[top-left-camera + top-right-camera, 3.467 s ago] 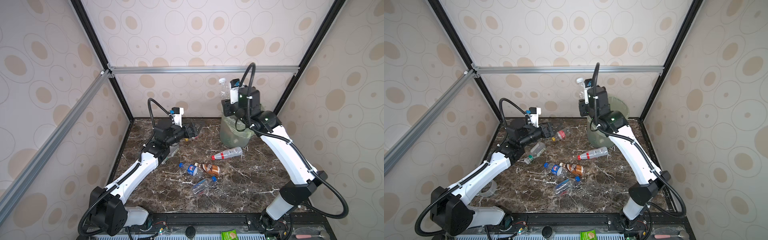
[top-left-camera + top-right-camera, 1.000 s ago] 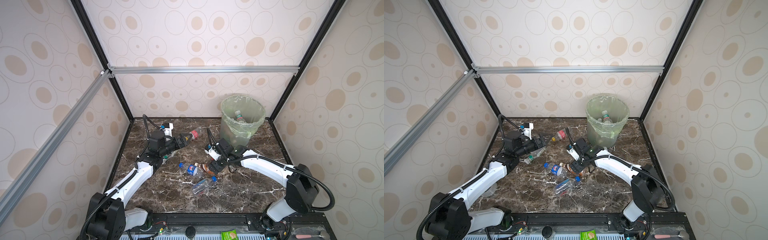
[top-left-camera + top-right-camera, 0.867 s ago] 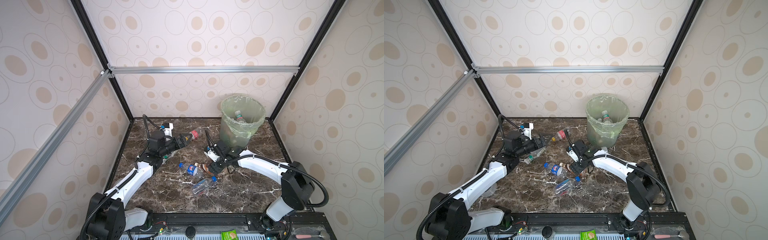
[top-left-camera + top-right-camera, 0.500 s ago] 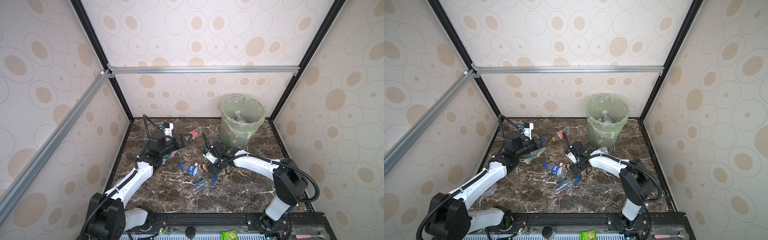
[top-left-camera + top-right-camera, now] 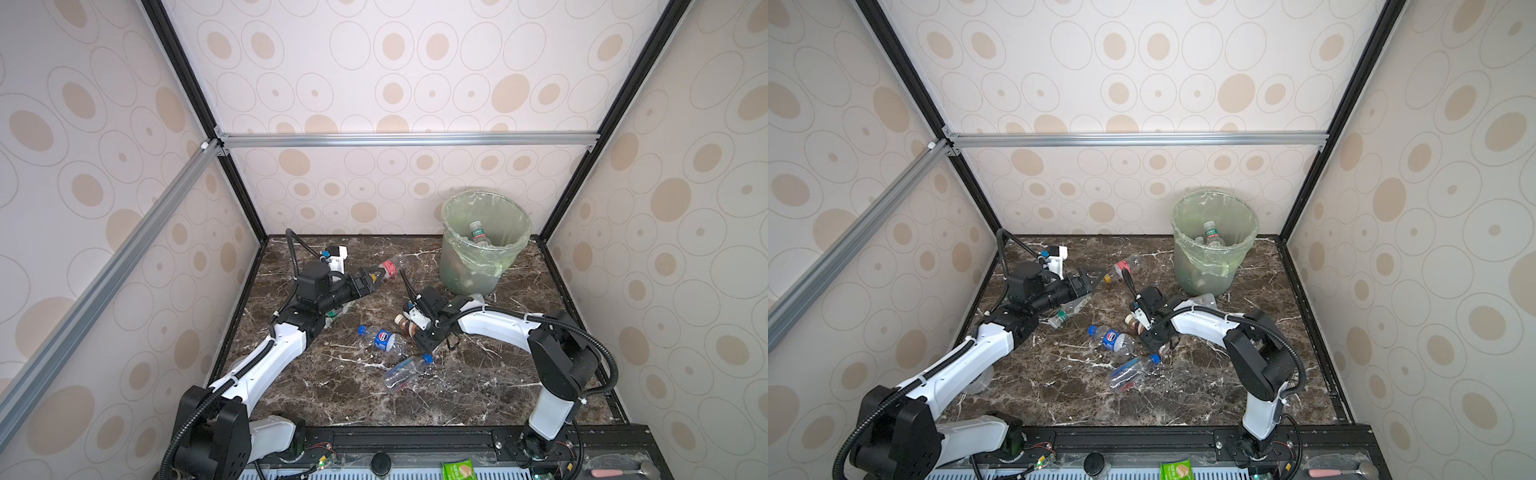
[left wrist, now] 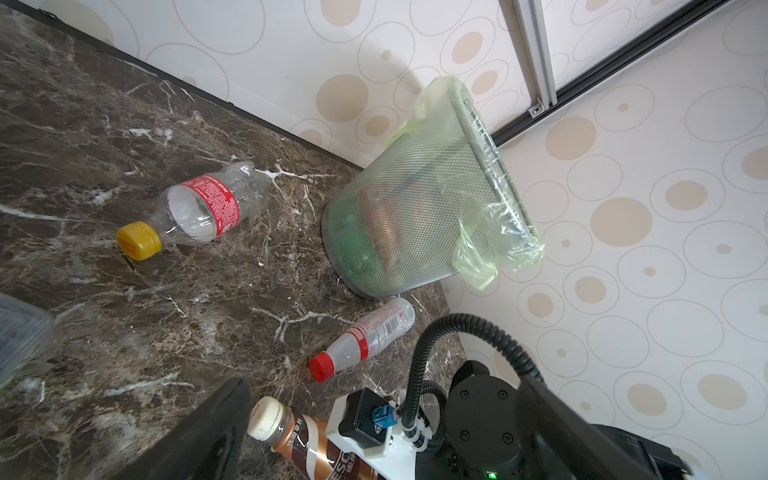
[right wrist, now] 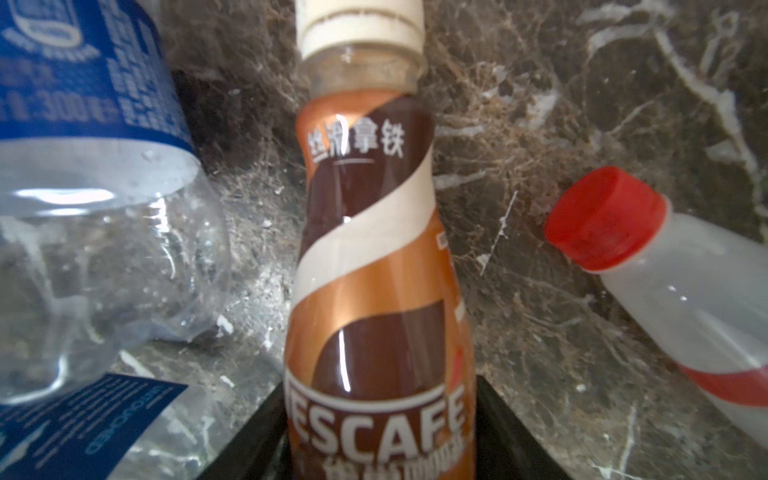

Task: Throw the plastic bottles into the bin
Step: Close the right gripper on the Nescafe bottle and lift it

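The brown-wrapped bottle point(image 7: 374, 270) with a cream cap lies mid-floor point(image 5: 405, 324), and my right gripper point(image 7: 378, 395) is closing around its lower body. Beside it lie a blue-labelled clear bottle point(image 5: 384, 340) and a red-capped white bottle point(image 7: 665, 270). A blue-capped clear bottle point(image 5: 403, 372) lies nearer the front. My left gripper point(image 5: 376, 276) stands open, empty, well above the level of a yellow-capped, red-labelled bottle point(image 6: 199, 212). The bin point(image 5: 457, 245), lined with a green bag, stands at the back right with a bottle point(image 5: 478, 232) inside.
A green-capped bottle point(image 5: 1061, 316) lies partly under my left arm. A clear roll of tape point(image 5: 980, 382) sits by the left wall. Panel walls close in the marble floor point(image 5: 478, 386) on three sides, and a black rail runs along the front.
My right arm came down from over the bin to the floor, and its jaws have been narrowing around the brown bottle over the last second. The left arm has moved a little lower.
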